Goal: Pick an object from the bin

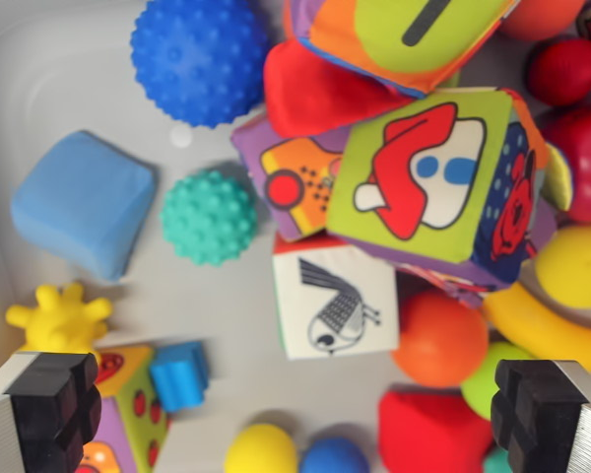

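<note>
Gripper [295,414]: spread wide with nothing between the black pads [54,399], hanging above the bin floor [39,59].
Nearest toys: a yellow ball [261,450] and a blue ball [333,456] lie between the jaws at the bottom edge; a red soft shape [428,431] sits beside them.
Likely pick: the white bird cube [335,301], lying near the middle of the bin, just ahead of the open jaws, with an orange ball [440,338] at its right side.
Handling: it looks like padded fabric, so probably light and squashy, not fragile, with cloth faces that should grip well.
Hold: across its two flat side faces, pressing in enough to compress it.
Crowding: a larger mushroom-print cube [433,177] overlaps its top corner and may shift.
Further off: teal spiky ball [209,217], blue foam block [84,202], blue knobbly ball [199,59].
</note>
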